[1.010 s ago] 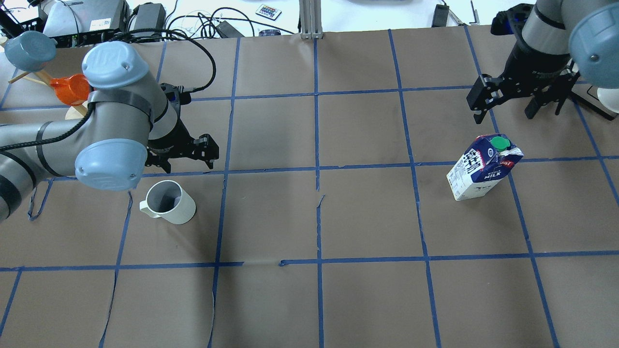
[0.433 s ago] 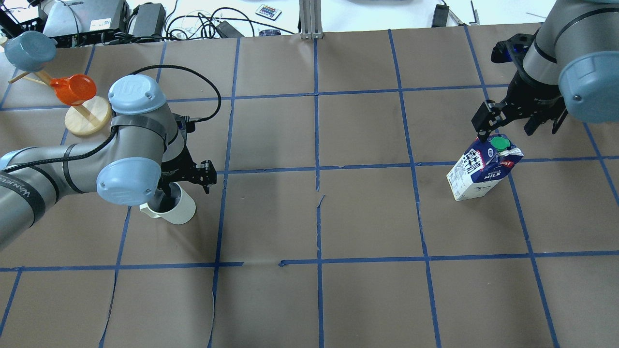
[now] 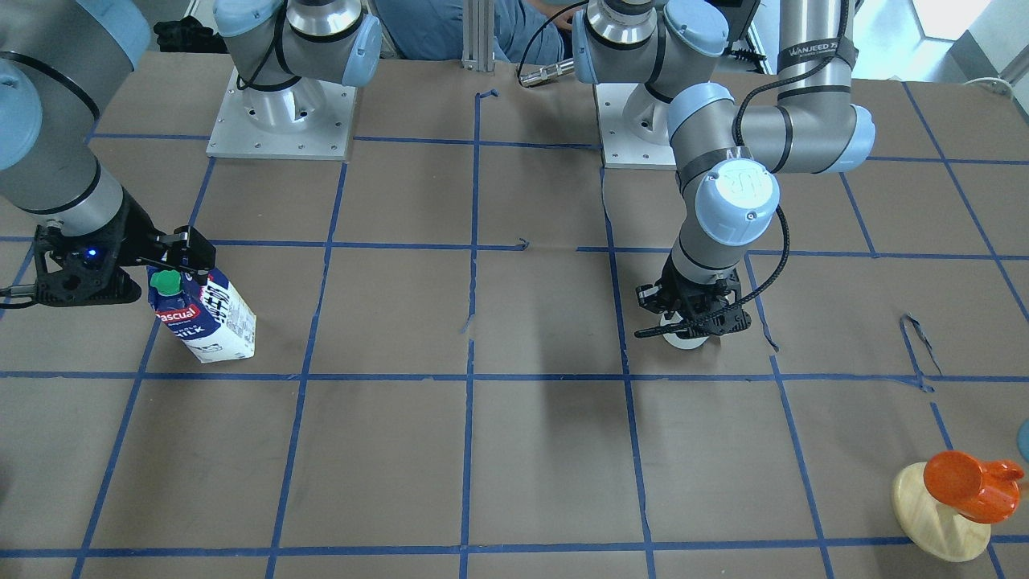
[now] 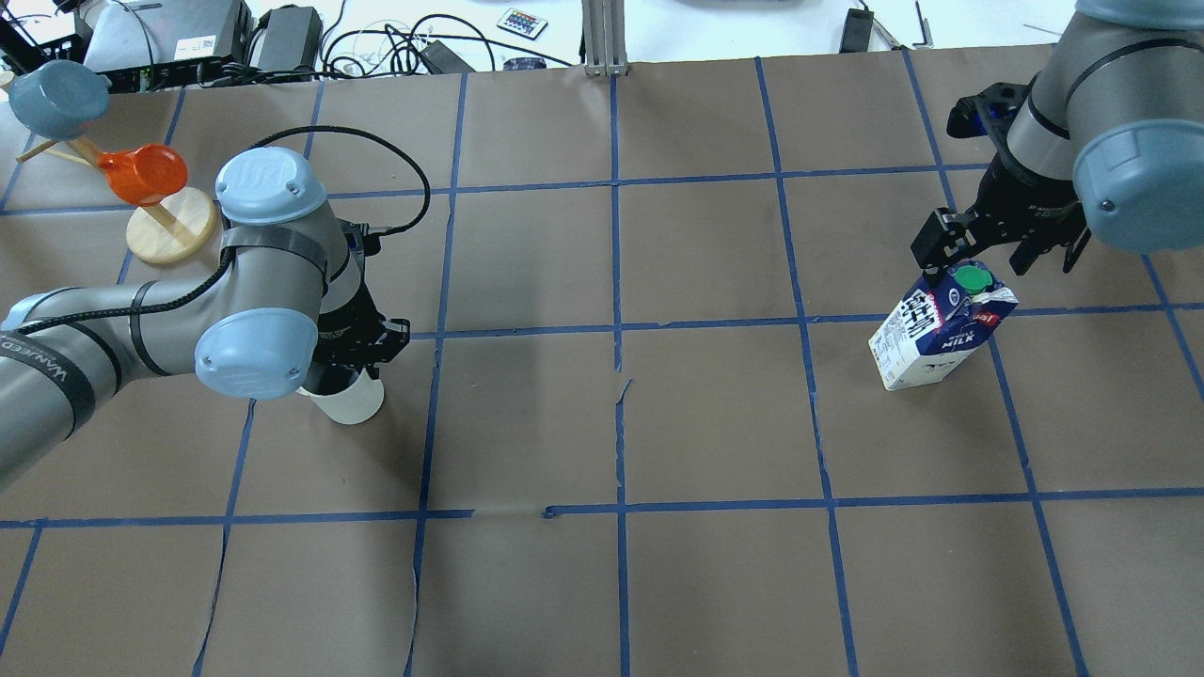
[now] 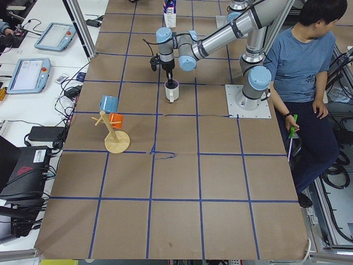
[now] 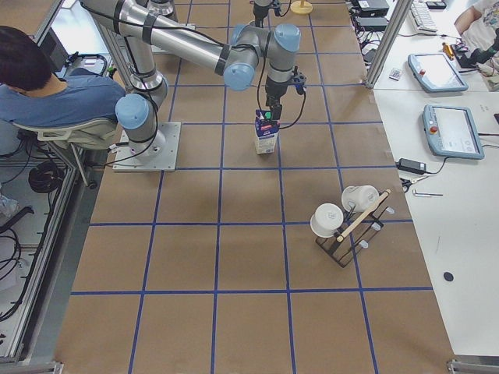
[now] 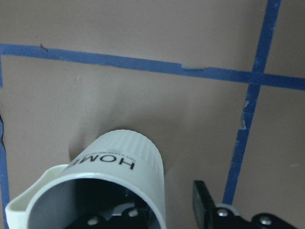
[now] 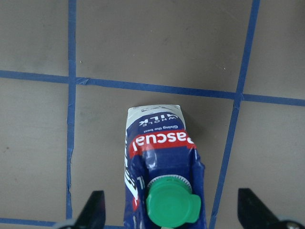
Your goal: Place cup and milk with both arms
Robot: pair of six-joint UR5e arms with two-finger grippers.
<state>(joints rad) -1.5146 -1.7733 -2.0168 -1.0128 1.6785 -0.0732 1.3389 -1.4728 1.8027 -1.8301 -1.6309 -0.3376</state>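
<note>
The white ribbed cup [image 4: 354, 402] stands upright at the table's left; it also shows in the front view [image 3: 685, 338] and the left wrist view [image 7: 119, 157], where its "HOME" lettering is readable. My left gripper [image 4: 353, 362] is nearly closed and low over it, one finger inside the cup and the other outside the wall, with a gap to it. The milk carton [image 4: 941, 329] stands upright at the right, also in the right wrist view [image 8: 162, 157]. My right gripper [image 4: 988, 256] is open, just above the carton's top, one finger to each side of the green cap [image 8: 172, 204].
A round wooden stand [image 4: 169, 233] with an orange cup [image 4: 141, 174] and a blue cup [image 4: 56, 94] is at the far left. A rack with white cups [image 6: 343, 218] stands at the right end. A seated person [image 5: 300, 61] is behind the robot bases [image 3: 281, 112].
My left gripper came down from behind the cup and put one finger inside it. My right gripper dropped to the carton's top. Cup and carton stayed in place.
</note>
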